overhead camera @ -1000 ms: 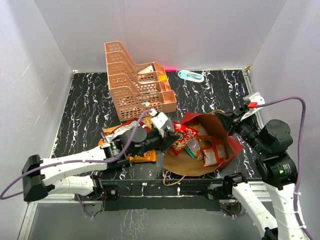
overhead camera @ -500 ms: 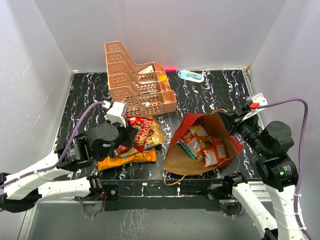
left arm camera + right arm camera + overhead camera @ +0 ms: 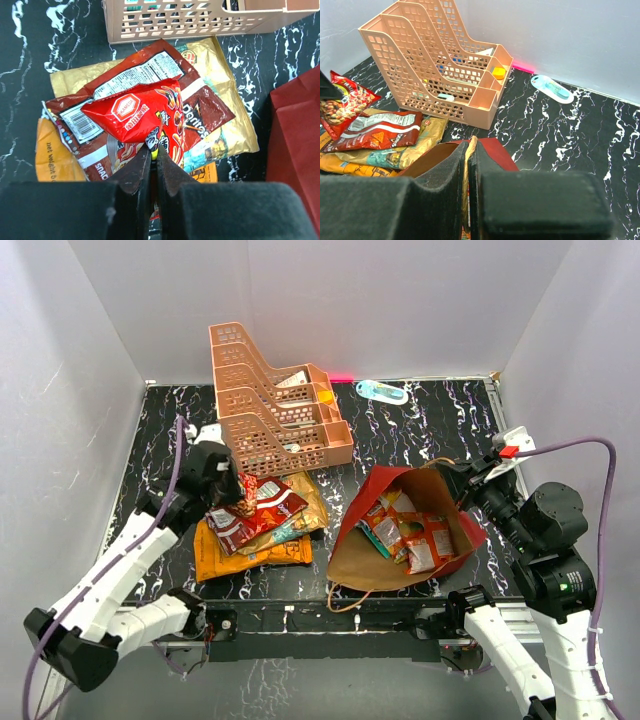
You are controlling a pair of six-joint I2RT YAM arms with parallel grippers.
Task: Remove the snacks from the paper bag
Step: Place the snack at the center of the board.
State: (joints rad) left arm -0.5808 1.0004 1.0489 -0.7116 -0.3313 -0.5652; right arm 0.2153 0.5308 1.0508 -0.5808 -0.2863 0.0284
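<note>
My left gripper [image 3: 153, 150] is shut on the edge of a small red snack packet [image 3: 135, 112] and holds it over the pile of snacks left of the bag. The pile has a dark red chip bag [image 3: 262, 512], a tan-gold chip bag [image 3: 312, 502] and a big orange chip bag [image 3: 225, 562]. The red paper bag [image 3: 375, 485] stands upright, open at the top, with several small red, orange and teal packets [image 3: 415, 535] in it. My right gripper [image 3: 469, 150] is shut on the bag's twine handle and holds the mouth open.
The peach tiered rack [image 3: 275, 400] stands just behind the snack pile, close to my left gripper. A flat, oval blue-and-white pack [image 3: 383, 391] lies at the back wall. The bag's other twine handle [image 3: 350, 598] hangs over the table's near edge.
My left arm has drawn back from the bag's mouth to the left, carrying the red packet, and now holds it over the pile by the rack. The right arm has not moved.
</note>
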